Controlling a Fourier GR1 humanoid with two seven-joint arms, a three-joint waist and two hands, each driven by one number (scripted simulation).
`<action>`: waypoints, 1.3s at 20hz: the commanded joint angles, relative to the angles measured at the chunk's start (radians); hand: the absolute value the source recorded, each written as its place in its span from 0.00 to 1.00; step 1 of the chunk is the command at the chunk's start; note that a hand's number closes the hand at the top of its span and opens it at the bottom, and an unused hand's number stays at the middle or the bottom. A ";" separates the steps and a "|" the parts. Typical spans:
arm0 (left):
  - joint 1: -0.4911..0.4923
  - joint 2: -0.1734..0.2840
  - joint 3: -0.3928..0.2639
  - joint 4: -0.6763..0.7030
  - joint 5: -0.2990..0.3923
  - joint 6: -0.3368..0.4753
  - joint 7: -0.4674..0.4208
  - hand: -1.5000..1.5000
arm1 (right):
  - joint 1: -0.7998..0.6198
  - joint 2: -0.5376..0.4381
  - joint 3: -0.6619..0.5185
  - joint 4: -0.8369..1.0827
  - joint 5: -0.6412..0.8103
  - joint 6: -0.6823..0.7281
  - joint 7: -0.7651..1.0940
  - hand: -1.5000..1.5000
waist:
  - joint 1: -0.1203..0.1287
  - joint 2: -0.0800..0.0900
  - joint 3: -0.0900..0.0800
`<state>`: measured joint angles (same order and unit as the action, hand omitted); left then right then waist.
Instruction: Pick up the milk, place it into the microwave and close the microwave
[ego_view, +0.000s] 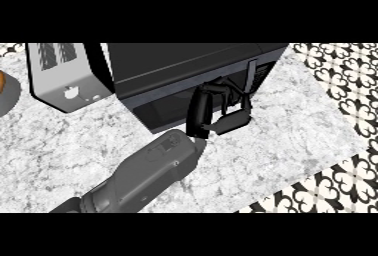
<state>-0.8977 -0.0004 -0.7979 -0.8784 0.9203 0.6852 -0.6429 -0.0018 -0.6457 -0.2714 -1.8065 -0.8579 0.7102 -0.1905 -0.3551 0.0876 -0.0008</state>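
Note:
The black microwave (184, 62) stands at the back of the marble counter (88, 145). Its dark door (159, 107) lies flush with the front, as far as I can see. My left hand (201, 110) is up against the front at the door's right end, beside the control panel (255, 75). Its fingers are curled and hold nothing. The grey forearm (148, 170) comes in from the lower left. No milk shows anywhere on the counter. My right hand is out of the picture.
A silver toaster (63, 75) stands close to the left of the microwave. At the far left edge an orange object (3, 82) rests on a grey dish (9, 102). The counter ends at the right, where patterned floor (347, 80) shows.

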 joint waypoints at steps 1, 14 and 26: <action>-0.057 0.000 0.038 0.088 0.030 -0.030 0.012 1.00 | -0.006 -0.019 0.013 -0.005 -0.032 0.024 0.013 0.00 | -0.007 0.019 -0.002; -0.065 0.000 0.025 0.109 0.079 -0.025 -0.033 1.00 | -0.007 -0.067 0.007 0.008 -0.109 0.051 0.036 0.00 | -0.013 0.016 0.000; -0.097 0.000 -0.045 0.184 0.077 -0.011 -0.014 1.00 | -0.021 -0.102 0.017 0.002 -0.178 0.095 0.044 0.00 | -0.011 0.012 0.005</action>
<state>-0.9397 -0.0003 -0.8567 -0.8126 0.9822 0.6765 -0.7143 -0.0189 -0.7371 -0.2570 -1.8029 -1.0101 0.7921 -0.1489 -0.3626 0.0859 0.0050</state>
